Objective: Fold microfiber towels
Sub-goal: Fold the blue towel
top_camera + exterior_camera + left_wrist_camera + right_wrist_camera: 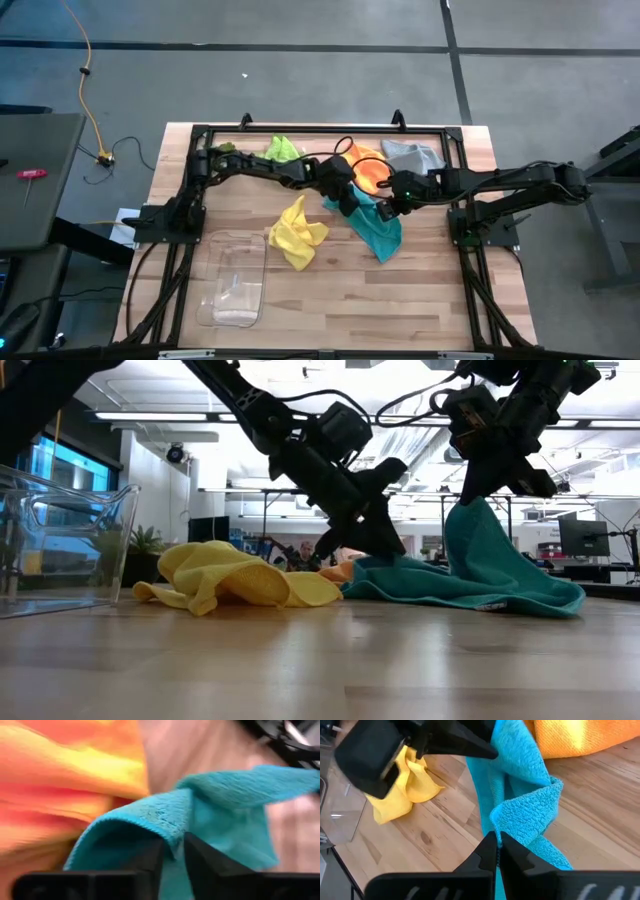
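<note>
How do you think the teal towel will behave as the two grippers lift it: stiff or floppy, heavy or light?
Probably floppy: the teal towel peaks under the right gripper and sags in folds to the table. Likely light, since a thin pinch by that gripper holds it. The nubby weave suggests little slipping.

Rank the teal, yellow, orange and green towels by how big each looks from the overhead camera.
1. Teal towel, the widest spread.
2. Yellow towel, bunched, slightly smaller.
3. Orange towel, partly hidden under the arms, so its place is unsure.
4. Lime green towel, crumpled; it looks smallest.
</note>
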{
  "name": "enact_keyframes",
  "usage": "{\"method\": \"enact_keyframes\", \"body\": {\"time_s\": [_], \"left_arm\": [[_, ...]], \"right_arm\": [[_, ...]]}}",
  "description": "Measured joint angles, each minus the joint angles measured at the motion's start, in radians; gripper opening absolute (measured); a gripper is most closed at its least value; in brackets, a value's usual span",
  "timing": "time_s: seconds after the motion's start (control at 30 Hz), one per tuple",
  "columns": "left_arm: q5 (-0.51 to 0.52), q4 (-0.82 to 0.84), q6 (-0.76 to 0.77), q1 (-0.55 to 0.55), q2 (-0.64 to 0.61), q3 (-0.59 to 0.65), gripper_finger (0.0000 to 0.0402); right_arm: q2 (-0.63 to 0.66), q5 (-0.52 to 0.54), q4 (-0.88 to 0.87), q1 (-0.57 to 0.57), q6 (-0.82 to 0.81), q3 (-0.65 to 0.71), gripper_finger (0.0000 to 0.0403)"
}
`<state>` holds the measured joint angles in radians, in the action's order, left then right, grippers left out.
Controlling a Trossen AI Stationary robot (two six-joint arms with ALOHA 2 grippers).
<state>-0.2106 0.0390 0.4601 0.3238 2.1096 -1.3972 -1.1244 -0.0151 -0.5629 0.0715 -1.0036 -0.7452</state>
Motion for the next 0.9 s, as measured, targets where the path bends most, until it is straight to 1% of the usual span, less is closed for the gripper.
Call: {"method": "enact_keyframes", "body": {"time_s": [0.07,0.1,0.17,0.47,0.73,0.8,0.9], "left_arm": [[-0.044,-0.007,0.0,0.004,0.0,0.0,0.0019],[-0.053,-0.007,0.0,0.004,0.0,0.0,0.001],[-0.056,-0.006,0.0,0.003,0.0,0.0,0.0012],[-0.04,-0.008,-0.021,0.003,0.0,0.0,0.0075],[-0.026,-0.006,-0.078,-0.012,0.0,0.0,0.0168],[-0.009,-0.005,-0.1,-0.027,0.0,0.0,0.0185],[0.029,-0.007,-0.12,-0.047,0.0,0.0,0.0199]], "right_arm": [[0.0,0.0,0.0,0.0,-0.001,0.0,0.0],[0.0,0.0,0.0,0.0,-0.001,0.0,0.0],[0.0,0.0,-0.001,0.0,0.002,0.0,0.0],[0.0,0.0,0.0,0.0,-0.003,0.0,0.0],[0.0,0.0,0.0,0.0,-0.001,0.0,0.0],[0.0,0.001,0.0,0.0,-0.001,0.0,0.0],[0.0,0.012,0.0,0.0,-0.001,0.0,0.0]]}}
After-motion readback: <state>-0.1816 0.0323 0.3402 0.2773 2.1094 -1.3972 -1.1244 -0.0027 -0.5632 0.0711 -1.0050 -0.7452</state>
